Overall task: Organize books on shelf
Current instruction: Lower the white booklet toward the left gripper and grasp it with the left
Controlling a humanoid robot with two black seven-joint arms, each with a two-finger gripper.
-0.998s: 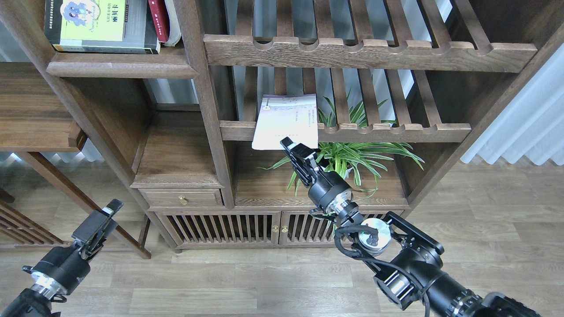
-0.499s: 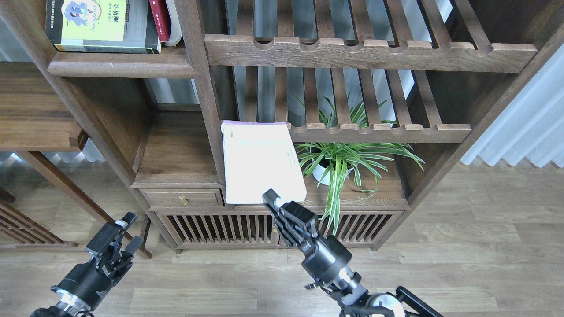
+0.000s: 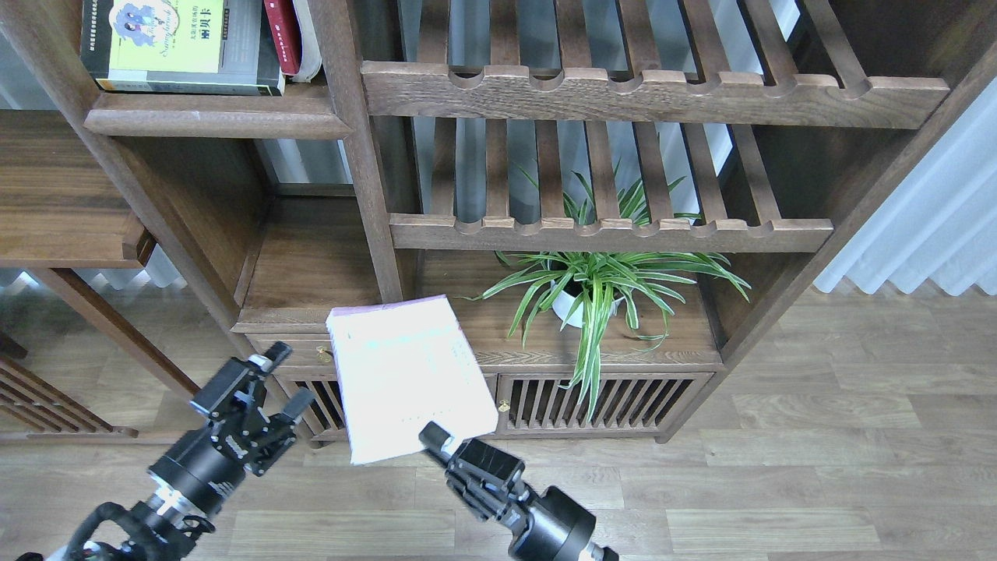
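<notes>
Wooden shelving fills the background. Right gripper (image 3: 438, 442) pinches the lavender-white paperback (image 3: 406, 374) by its lower edge, clear of the shelf (image 3: 214, 121). Left gripper (image 3: 273, 382), fingers spread, approaches from 9 o'clock, probably for handover.

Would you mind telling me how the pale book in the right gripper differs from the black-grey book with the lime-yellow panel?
The pale lavender-white book is thin and almost plain; the black-grey book is thick, with a lime-yellow panel and printed title. The pale one is held in the air by the right gripper at its lower edge, in front of the cabinet; the black-grey one lies on the upper left shelf. Both are paperbacks.
</notes>
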